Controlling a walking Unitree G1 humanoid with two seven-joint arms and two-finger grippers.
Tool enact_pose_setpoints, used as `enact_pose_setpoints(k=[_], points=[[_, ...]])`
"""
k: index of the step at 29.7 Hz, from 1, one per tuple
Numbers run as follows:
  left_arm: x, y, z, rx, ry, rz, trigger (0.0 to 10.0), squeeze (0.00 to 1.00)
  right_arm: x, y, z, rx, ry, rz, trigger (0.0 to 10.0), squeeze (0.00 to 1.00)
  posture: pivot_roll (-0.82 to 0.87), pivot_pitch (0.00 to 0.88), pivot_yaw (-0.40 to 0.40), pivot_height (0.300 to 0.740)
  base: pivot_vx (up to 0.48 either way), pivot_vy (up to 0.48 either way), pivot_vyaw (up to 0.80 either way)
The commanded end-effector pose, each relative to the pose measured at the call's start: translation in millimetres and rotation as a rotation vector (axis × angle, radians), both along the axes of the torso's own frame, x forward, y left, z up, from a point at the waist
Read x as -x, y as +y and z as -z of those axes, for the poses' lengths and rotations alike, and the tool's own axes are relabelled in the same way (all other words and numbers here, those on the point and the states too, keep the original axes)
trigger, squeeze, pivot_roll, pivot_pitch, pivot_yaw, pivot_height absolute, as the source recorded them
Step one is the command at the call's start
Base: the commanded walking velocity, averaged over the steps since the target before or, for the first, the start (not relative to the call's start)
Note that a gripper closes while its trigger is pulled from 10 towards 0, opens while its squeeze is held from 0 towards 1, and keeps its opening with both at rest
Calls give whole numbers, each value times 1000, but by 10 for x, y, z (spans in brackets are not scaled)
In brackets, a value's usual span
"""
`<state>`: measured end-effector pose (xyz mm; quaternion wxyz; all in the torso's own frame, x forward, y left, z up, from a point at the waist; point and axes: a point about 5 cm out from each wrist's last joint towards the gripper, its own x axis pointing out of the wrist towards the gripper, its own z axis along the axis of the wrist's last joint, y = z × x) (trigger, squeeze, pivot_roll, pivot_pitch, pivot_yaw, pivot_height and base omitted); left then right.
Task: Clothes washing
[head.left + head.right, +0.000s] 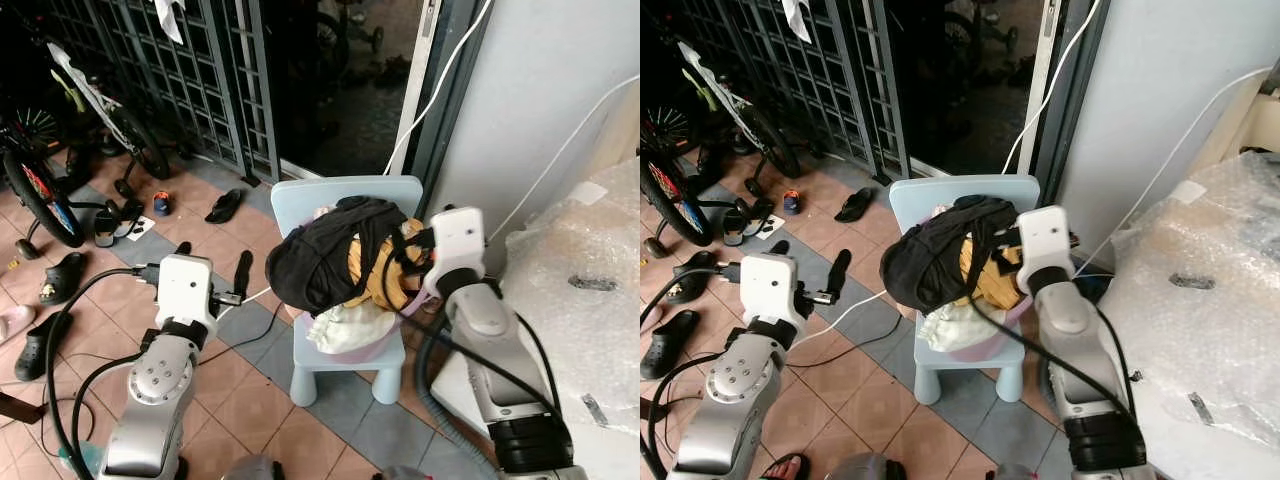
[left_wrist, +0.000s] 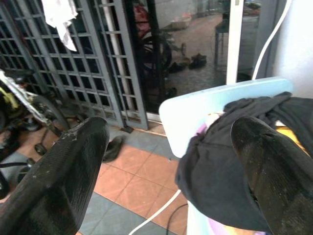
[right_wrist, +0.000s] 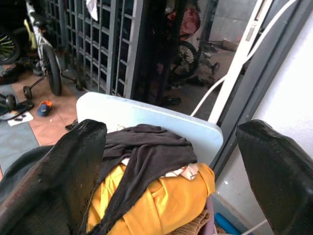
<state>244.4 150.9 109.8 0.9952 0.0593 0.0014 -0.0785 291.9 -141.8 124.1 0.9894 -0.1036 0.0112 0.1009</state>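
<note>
A light blue child's chair (image 1: 300, 195) holds a pinkish basin (image 1: 352, 350) heaped with clothes. A black garment (image 1: 320, 255) lies draped over the top, with a yellow garment (image 1: 365, 268) under it and a white cloth (image 1: 345, 325) at the front. My left gripper (image 2: 168, 128) is open, left of the chair and a short way off, above the floor tiles. My right gripper (image 3: 173, 129) is open too, close against the right side of the heap, with the black and yellow clothes showing between its fingers (image 3: 63, 181). Neither holds anything.
A bubble-wrapped bulk (image 1: 580, 290) crowds my right arm. The metal gate (image 1: 190, 80) and a dark glass door stand behind the chair. Bicycles (image 1: 60, 130) and several sandals (image 1: 225, 205) lie left. A white cable (image 1: 430, 90) runs down the door frame and another across the floor.
</note>
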Motion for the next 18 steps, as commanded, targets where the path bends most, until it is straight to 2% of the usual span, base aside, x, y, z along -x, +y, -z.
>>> enact_pose_setpoints(k=[1,7,12,16,18], points=[[-18,61,-27,-23,-13,-3,10000,0,0,47,-2,1,3,-20,10000,0,4,27,12,740,352,0,800],[-91,109,-72,1,-26,-68,10000,0,-43,111,12,-31,26,-29,10000,0,5,52,31,740,372,0,791],[-95,75,-85,31,-32,-104,10000,0,-99,138,50,5,70,-48,10000,0,-2,45,32,740,399,0,0],[-106,92,-72,37,-19,-144,10000,0,-162,49,59,54,80,10,10000,0,1,50,27,740,328,0,0],[-114,94,-73,42,-14,-156,10000,0,-176,41,55,77,71,14,10000,0,0,49,27,740,0,0,0]])
